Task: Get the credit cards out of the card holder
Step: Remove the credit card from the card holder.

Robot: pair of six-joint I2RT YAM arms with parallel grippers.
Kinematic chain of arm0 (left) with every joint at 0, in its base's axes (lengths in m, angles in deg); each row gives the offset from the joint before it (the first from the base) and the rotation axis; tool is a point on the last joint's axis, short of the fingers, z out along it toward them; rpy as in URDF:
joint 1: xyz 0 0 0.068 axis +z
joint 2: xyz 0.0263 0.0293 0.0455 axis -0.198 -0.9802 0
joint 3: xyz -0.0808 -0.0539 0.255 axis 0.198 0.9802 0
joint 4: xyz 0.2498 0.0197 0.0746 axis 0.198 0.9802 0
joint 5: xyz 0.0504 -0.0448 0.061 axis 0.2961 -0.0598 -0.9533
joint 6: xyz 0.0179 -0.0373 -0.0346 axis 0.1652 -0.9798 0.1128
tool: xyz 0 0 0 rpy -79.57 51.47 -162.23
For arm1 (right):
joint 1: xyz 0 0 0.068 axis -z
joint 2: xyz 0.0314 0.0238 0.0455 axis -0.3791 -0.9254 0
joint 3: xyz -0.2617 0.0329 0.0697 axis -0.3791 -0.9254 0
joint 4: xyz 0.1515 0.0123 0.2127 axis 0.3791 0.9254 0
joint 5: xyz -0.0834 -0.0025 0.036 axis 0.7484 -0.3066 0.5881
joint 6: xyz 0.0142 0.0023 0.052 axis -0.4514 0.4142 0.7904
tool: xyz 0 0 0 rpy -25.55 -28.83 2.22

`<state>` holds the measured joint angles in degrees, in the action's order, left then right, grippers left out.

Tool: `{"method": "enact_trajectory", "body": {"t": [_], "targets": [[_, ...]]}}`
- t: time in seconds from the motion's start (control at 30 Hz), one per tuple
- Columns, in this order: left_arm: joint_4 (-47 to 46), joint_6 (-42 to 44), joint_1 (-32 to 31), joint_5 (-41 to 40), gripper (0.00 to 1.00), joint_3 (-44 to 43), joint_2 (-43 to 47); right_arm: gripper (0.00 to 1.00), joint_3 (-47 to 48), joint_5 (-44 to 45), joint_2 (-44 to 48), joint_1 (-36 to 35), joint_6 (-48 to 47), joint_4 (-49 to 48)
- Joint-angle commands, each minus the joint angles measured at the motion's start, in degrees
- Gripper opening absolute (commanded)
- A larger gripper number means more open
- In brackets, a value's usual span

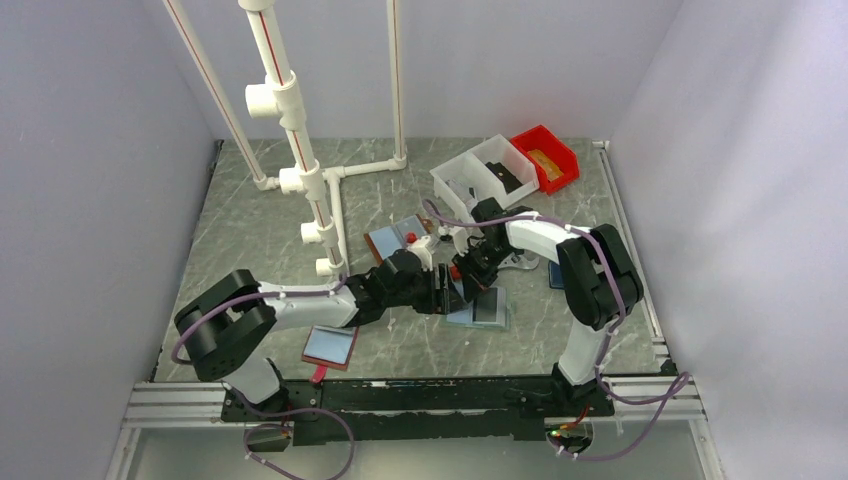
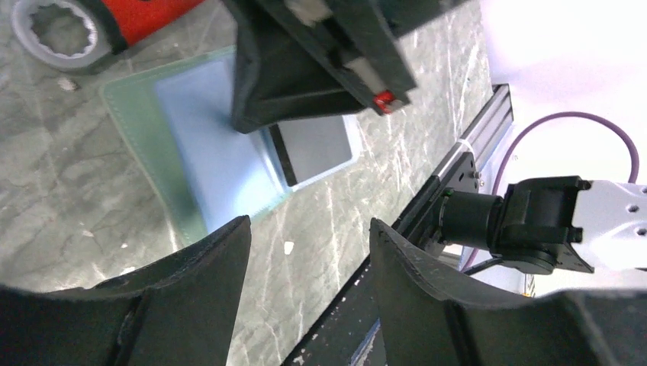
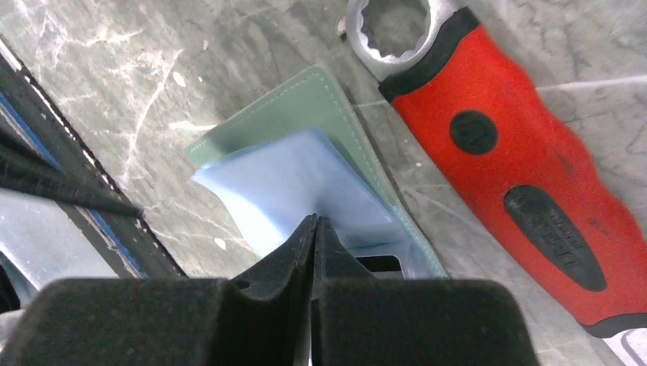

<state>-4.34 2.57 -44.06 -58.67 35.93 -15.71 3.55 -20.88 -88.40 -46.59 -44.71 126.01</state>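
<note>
The card holder point(image 3: 267, 130) lies on the counter point(image 3: 114, 69) at about 4 o'clock from its middle in the top view, between the two arms. The right hand point(image 3: 314, 223) is fully closed. Its tips meet on the edge of the holder's blue-grey panel, which bows up toward them, so it looks to be pinching that flap. The left hand point(image 2: 309, 229) stands wide apart at 6 o'clock of the holder in its own view, with nothing between its fingers. One dark card point(image 2: 317, 149) shows in the pocket at the holder's 3 o'clock end. I cannot make out a second card.

The pinch sits on a thin, floppy sheet, so I judge it could slip free. The whole holder could also lift or slide, since nothing pins it down. The card lies flush in a snug pocket, and the left hand's blunt wedge fingers have little edge to catch. A closing grab might take pocket and card together. The wrench point(image 3: 519, 168), just beside the holder at 2 o'clock in the right wrist view, could get knocked.

The holder is soft translucent plastic, mint green with a stitched border and matt panels. The card looks stiff, smooth and rectangular, with a slight sheen. The wrench has a glossy red handle with black insets and a toothed metal ring. The counter is hard, grey and marble-veined.
</note>
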Motion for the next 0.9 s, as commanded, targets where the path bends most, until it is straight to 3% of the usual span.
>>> {"method": "enact_trajectory", "body": {"t": [0.0, 0.27, 0.63, 0.87], "targets": [[1.5, 3.7, -1.4, -1.4, 0.61, -2.9, 1.4, 0.03, 0.9, 0.5, 0.2, -0.3, 3.0, -3.6], [-4.1, 2.3, -1.2, 4.1, 0.53, -8.4, -10.0, 0.03, 3.5, -3.7, 1.7, 0.7, -4.2, 3.4], [-6.4, 1.2, 1.8, 8.7, 0.55, -11.9, -18.0, 0.04, 0.0, 6.5, 7.6, 5.2, -9.4, 4.5], [-7.3, 0.3, 1.9, 9.5, 0.55, -12.2, -19.4, 0.03, -0.4, 6.6, 7.4, 8.0, -14.1, 8.9]]}}
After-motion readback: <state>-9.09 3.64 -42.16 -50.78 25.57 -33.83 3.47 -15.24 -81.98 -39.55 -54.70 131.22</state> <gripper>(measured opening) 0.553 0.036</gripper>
